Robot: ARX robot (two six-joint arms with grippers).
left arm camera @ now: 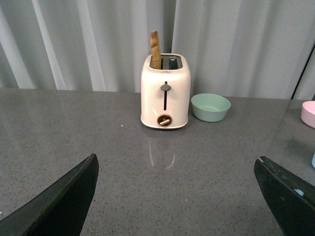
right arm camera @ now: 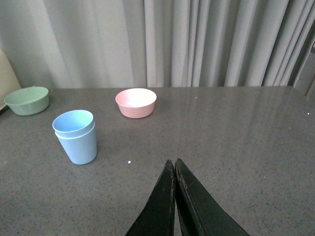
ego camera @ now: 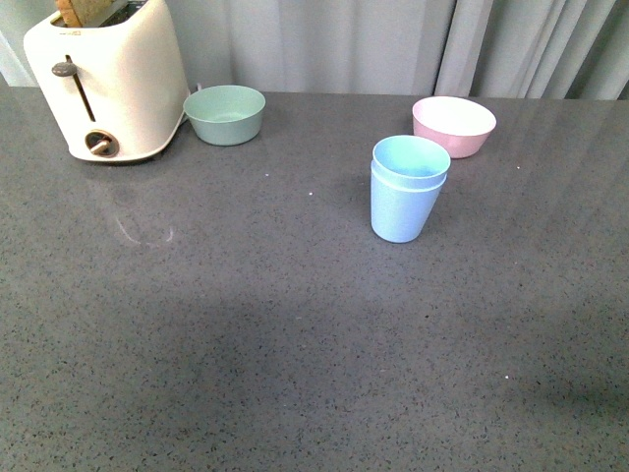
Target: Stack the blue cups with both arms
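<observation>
I see the blue cups [ego camera: 407, 189] nested one inside the other, upright on the desk [ego camera: 295, 324] just in front of the pink bowl [ego camera: 454, 125]. My left pincer [left arm camera: 177, 196] gapes wide; my right pincer [right arm camera: 174, 169] is pressed closed, empty.

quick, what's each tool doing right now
Left tool: open, holding nothing.
Right tool: closed, holding nothing; blue cups sit stacked apart from it.
</observation>
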